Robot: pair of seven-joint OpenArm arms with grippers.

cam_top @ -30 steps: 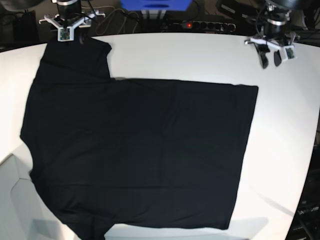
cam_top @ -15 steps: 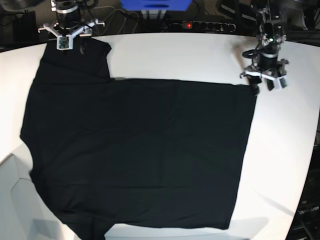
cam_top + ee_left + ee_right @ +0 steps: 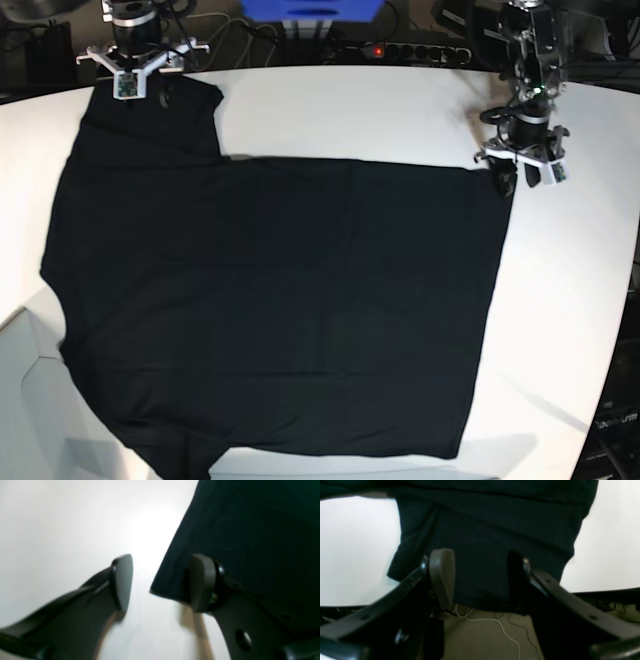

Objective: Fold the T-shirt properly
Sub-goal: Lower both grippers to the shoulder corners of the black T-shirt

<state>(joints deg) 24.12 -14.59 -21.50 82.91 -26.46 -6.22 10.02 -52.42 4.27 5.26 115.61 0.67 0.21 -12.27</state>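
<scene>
Right gripper (image 3: 140, 80): it hung at the far left of the table, over the edge of the shirt's far sleeve. Its jaws stood wide apart and held nothing; in its own wrist view, dark cloth lay between and beyond the two pads, and the floor and some cables showed below the table edge.

T-shirt (image 3: 280, 300): the black shirt lay spread flat across most of the white table (image 3: 350, 110), sleeves to the left, straight hem to the right. No fold showed in it. No label or print could be seen.

Left gripper (image 3: 522, 172): it sat low at the far right corner of the shirt. Its jaws were parted, one pad (image 3: 123, 581) over bare table and the other over the cloth, with the corner of the hem lying between them. It pinched nothing yet.

Step in hand: by the look of it, both arms were setting up to take the far edge of the shirt, one at each end.

Next move: each gripper would likely need to settle onto the cloth and press together on a single edge before lifting it toward the near side.
</scene>
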